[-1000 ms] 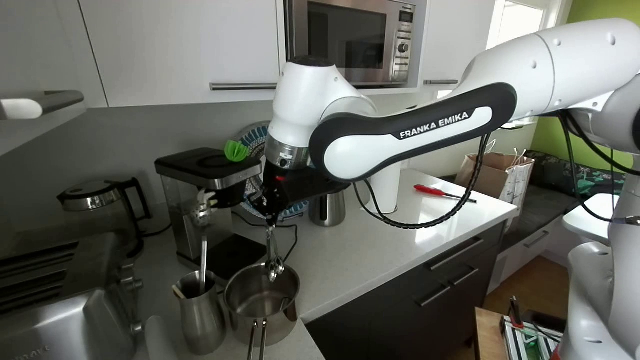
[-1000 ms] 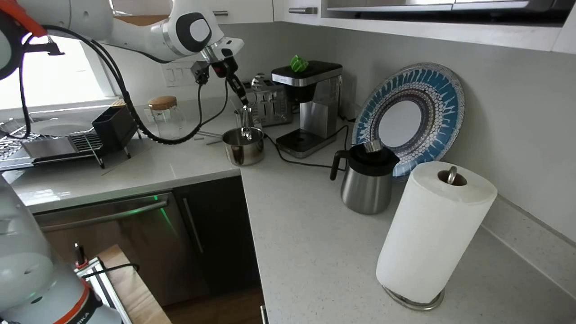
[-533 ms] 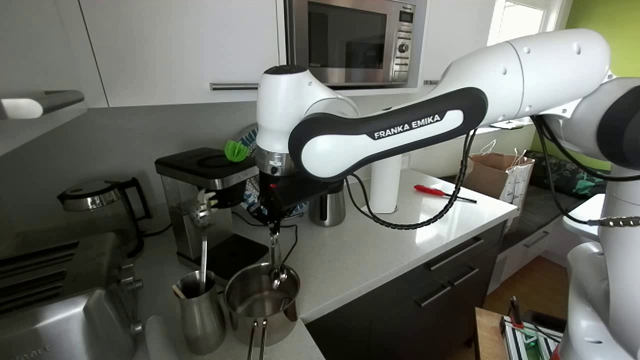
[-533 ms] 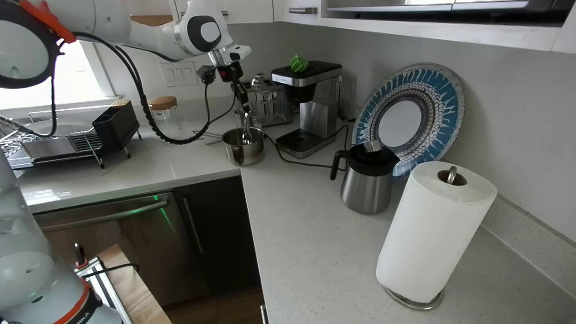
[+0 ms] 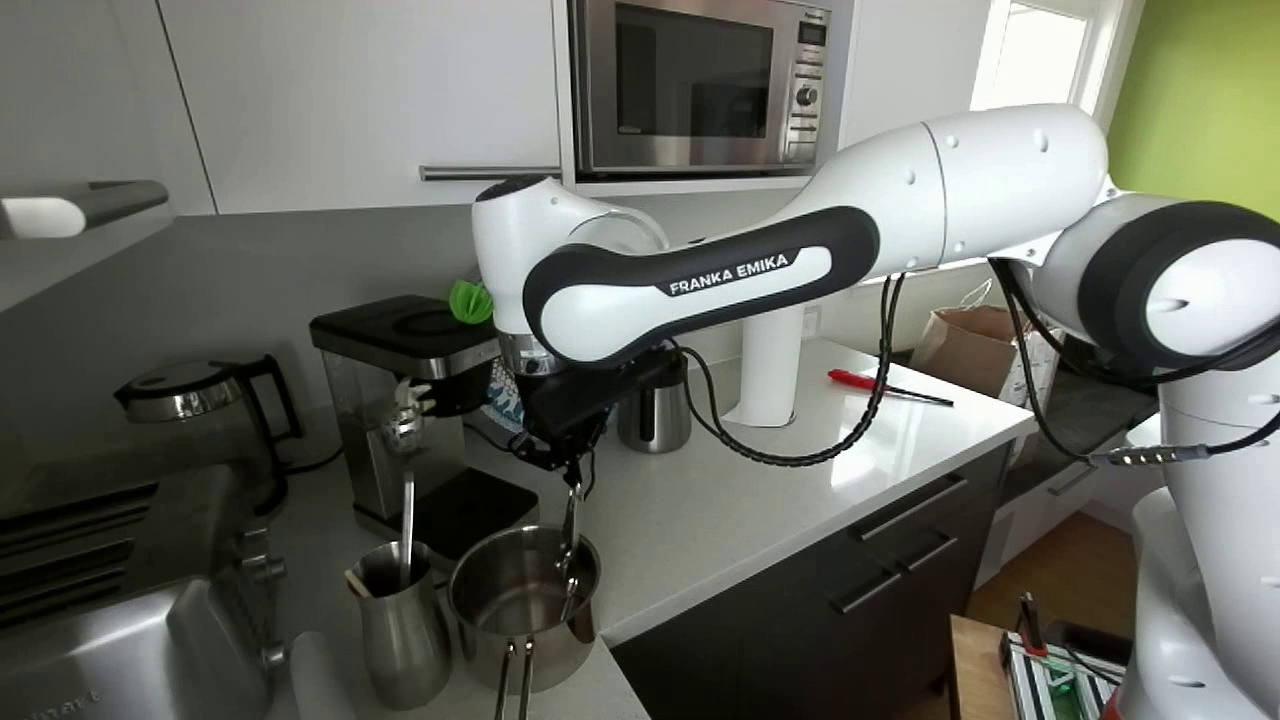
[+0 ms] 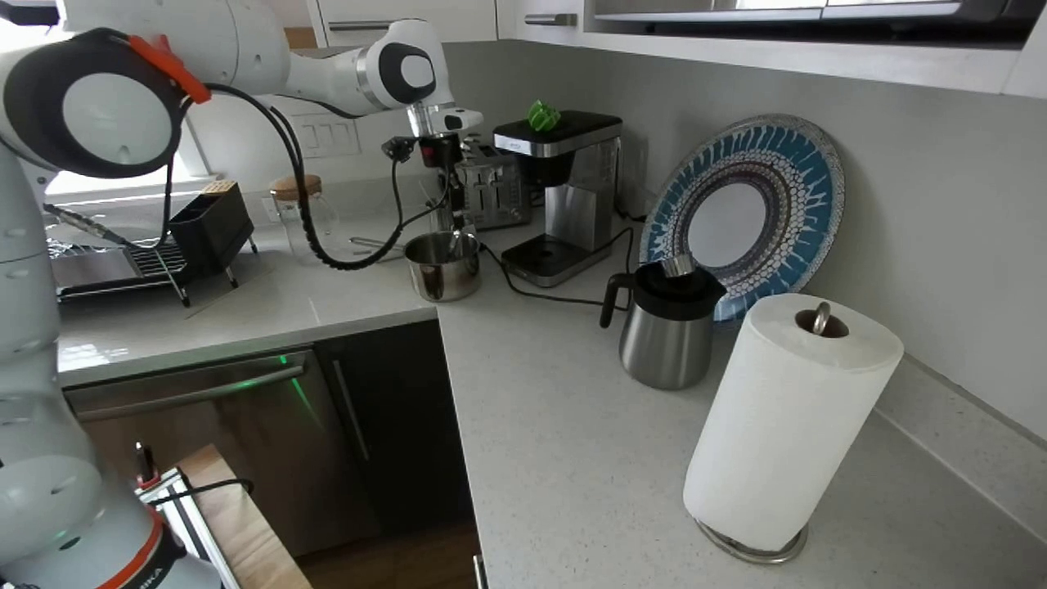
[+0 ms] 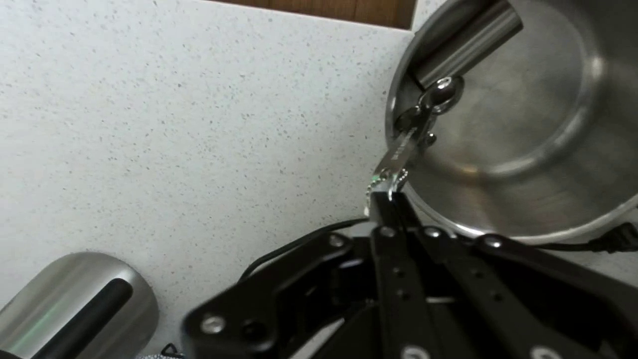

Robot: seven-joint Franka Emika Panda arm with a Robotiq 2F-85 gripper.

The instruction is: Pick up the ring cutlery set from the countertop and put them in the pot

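The ring cutlery set (image 7: 404, 147), thin silvery utensils with a ring and beaded chain, hangs from my gripper (image 7: 391, 204). The fingers are shut on its ring end. Its rounded ends reach inside the pot (image 7: 538, 207), near its wall. In an exterior view my gripper (image 5: 573, 478) is above the pot's rim, and the set (image 5: 570, 540) hangs down past the rim of the pot (image 5: 555, 655). The pot (image 6: 444, 278) stands on the countertop (image 6: 540, 425), also seen in the wrist view (image 7: 199, 124). In that exterior view the set is partly hidden by the pot.
A steel tube-shaped thing (image 7: 471, 45) leans inside the pot. A steel jug (image 5: 403, 635) with utensils stands beside the pot. The coffee maker (image 5: 420, 345), toaster (image 5: 150, 600), steel carafe (image 6: 667, 343) and paper towel roll (image 6: 789, 425) stand around. A red-handled tool (image 5: 858, 380) lies farther off.
My gripper has moved down and to the side over the pot's edge, carrying the cutlery set. The utensils' ends have gone from around the rim's level to lower inside the pot.
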